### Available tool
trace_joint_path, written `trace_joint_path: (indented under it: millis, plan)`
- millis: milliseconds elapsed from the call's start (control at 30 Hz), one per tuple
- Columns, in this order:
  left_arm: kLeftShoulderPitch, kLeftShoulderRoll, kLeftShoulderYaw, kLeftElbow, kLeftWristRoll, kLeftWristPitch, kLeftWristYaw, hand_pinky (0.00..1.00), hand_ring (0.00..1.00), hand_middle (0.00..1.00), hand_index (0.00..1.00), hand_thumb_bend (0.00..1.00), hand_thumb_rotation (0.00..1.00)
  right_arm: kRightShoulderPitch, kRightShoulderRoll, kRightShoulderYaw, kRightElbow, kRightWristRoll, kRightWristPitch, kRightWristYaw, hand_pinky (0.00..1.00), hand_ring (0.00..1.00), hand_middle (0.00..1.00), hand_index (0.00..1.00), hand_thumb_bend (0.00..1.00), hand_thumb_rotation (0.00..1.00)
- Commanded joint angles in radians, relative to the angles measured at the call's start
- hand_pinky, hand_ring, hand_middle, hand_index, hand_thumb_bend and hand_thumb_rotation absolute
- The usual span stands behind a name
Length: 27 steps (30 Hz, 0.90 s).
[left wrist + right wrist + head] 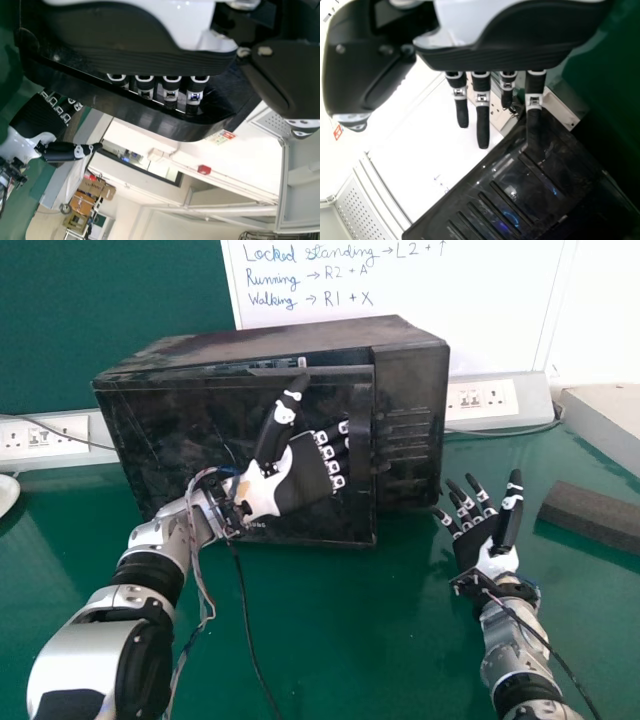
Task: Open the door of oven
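Gripping curved black plastic handle (362, 465) with my left hand (305, 475), fingers half-curled behind it. Glossy black oven door (160, 430), behind the back of my hand, looks barely ajar. Hold done, most of swing left.

The left arm (85, 660) slants up from the lower left, its hand (the left hand (302, 478)) palm toward the head, fingers (336, 466) bent, thumb (276, 428) raised well apart from them. The right arm (512, 640) rises from the bottom edge at the right; the right hand (474, 542) lies palm up, its fingers extended and slightly spread, thumb pointing away from the wrist.
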Motion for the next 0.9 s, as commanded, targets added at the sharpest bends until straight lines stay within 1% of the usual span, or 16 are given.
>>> trace_joint_path:
  millis: [0, 167, 433, 500, 733, 800, 867]
  plan:
    - [0.006, 0.011, -0.001, -0.034, -0.027, 0.018, -0.056, 0.48, 0.58, 0.68, 0.81, 0.92, 0.85, -0.015, -0.004, -0.004, -0.004, 0.01, 0.004, -0.002, 0.87, 0.94, 1.0, 1.0, 1.0, 1.0]
    - [0.023, 0.026, -0.023, -0.067, -0.025, 0.033, -0.153, 0.49, 0.57, 0.7, 0.8, 0.9, 0.88, -0.017, -0.004, -0.005, -0.001, 0.009, 0.004, -0.006, 0.86, 0.94, 1.0, 1.0, 1.0, 1.0]
    - [0.058, 0.054, -0.051, -0.12, -0.025, 0.01, -0.27, 0.45, 0.54, 0.68, 0.77, 0.89, 0.9, -0.019, -0.005, -0.008, 0.001, 0.015, 0.008, 0.005, 0.9, 0.96, 1.0, 1.0, 1.0, 1.0]
    - [0.066, 0.063, -0.055, -0.124, -0.028, 0.0, -0.299, 0.44, 0.53, 0.68, 0.77, 0.89, 0.9, -0.019, -0.005, -0.006, 0.001, 0.012, 0.007, 0.001, 0.89, 0.95, 1.0, 1.0, 1.0, 1.0]
    - [0.083, 0.108, -0.053, -0.058, -0.014, -0.065, -0.391, 0.45, 0.53, 0.68, 0.77, 0.88, 0.86, -0.02, -0.008, -0.004, 0.006, 0.007, 0.008, -0.008, 0.86, 0.94, 1.0, 1.0, 1.0, 1.0]
    - [0.085, 0.117, -0.053, -0.039, -0.022, -0.087, -0.42, 0.45, 0.54, 0.69, 0.78, 0.86, 0.86, -0.021, -0.009, -0.004, 0.007, 0.007, 0.009, -0.006, 0.86, 0.94, 1.0, 1.0, 1.0, 1.0]
    - [0.091, 0.127, -0.065, -0.035, -0.038, -0.094, -0.427, 0.45, 0.54, 0.7, 0.79, 0.87, 0.85, -0.021, -0.008, -0.003, 0.007, 0.008, 0.009, -0.005, 0.86, 0.94, 1.0, 1.0, 1.0, 1.0]
